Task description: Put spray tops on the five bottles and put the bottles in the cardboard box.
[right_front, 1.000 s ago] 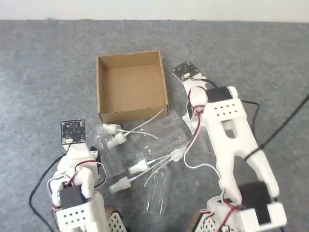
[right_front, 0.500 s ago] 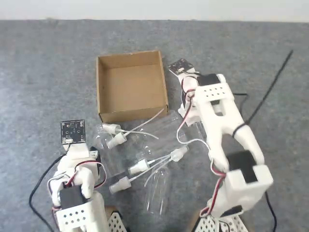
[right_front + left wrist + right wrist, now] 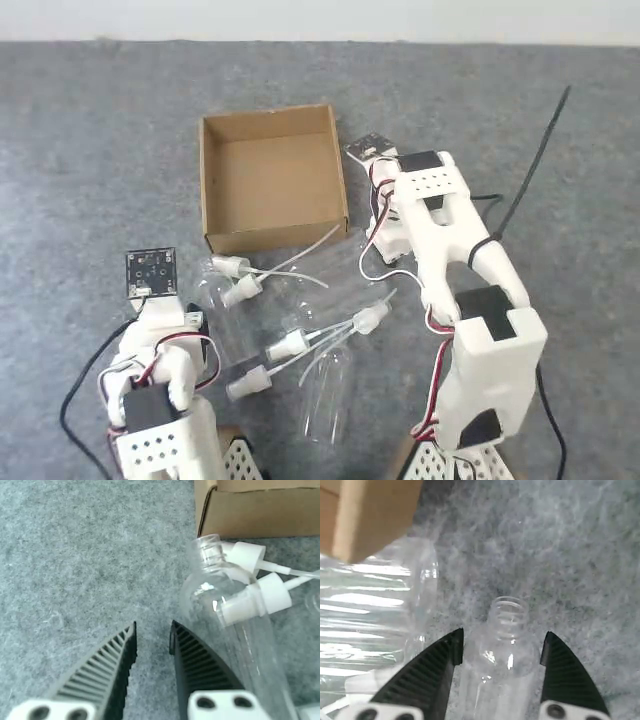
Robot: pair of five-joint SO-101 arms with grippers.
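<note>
On the grey felt-covered tabletop [image 3: 100, 150], the open brown cardboard box [image 3: 275, 238] stands empty, with clear plastic bottles [image 3: 328, 395] and white spray tops [image 3: 288, 346] lying loose just in front of it. The right gripper [image 3: 502, 640], fingers apart, straddles one uncapped clear plastic bottle [image 3: 509, 617]; nothing is in hand yet, and closing squarely on the bottle looks like the next move. The left gripper [image 3: 152, 632], fingers slightly apart, hangs over bare tabletop beside another bottle [image 3: 205, 587]. No lettering is legible.
</note>
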